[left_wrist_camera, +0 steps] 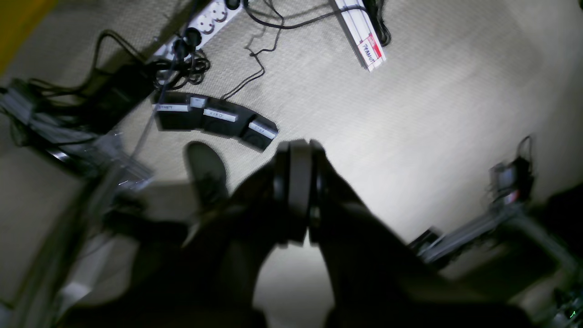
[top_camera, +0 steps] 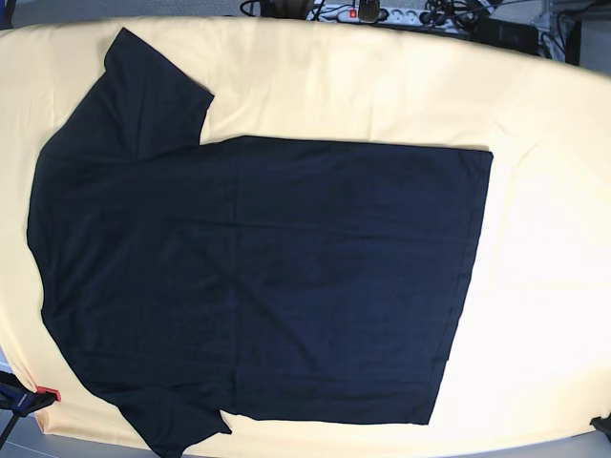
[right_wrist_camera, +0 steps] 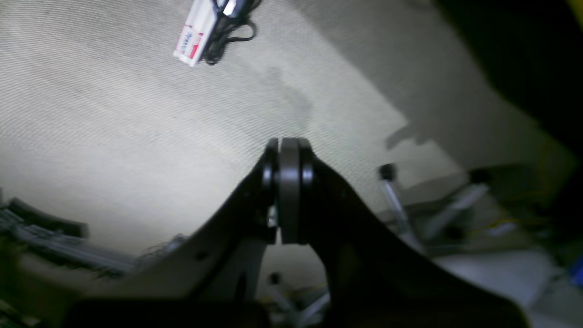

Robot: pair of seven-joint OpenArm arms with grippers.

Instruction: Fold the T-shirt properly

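The black T-shirt (top_camera: 258,277) lies spread flat on the pale yellow tablecloth (top_camera: 549,191) in the base view. Its sleeves are at the upper left and lower left, and its hem is at the right. Neither gripper shows in the base view. In the left wrist view my left gripper (left_wrist_camera: 298,182) is shut with nothing between its pads, and it hangs over beige carpet floor. In the right wrist view my right gripper (right_wrist_camera: 288,182) is also shut and empty over the carpet. No shirt shows clearly in either wrist view.
In the left wrist view, a power strip (left_wrist_camera: 207,25), black cables (left_wrist_camera: 182,73), labelled black pedals (left_wrist_camera: 218,120) and a white box with a red label (left_wrist_camera: 364,38) lie on the floor. Metal frame legs (right_wrist_camera: 396,205) show in the right wrist view. A red-and-black clamp (top_camera: 29,396) sits at the table's lower left.
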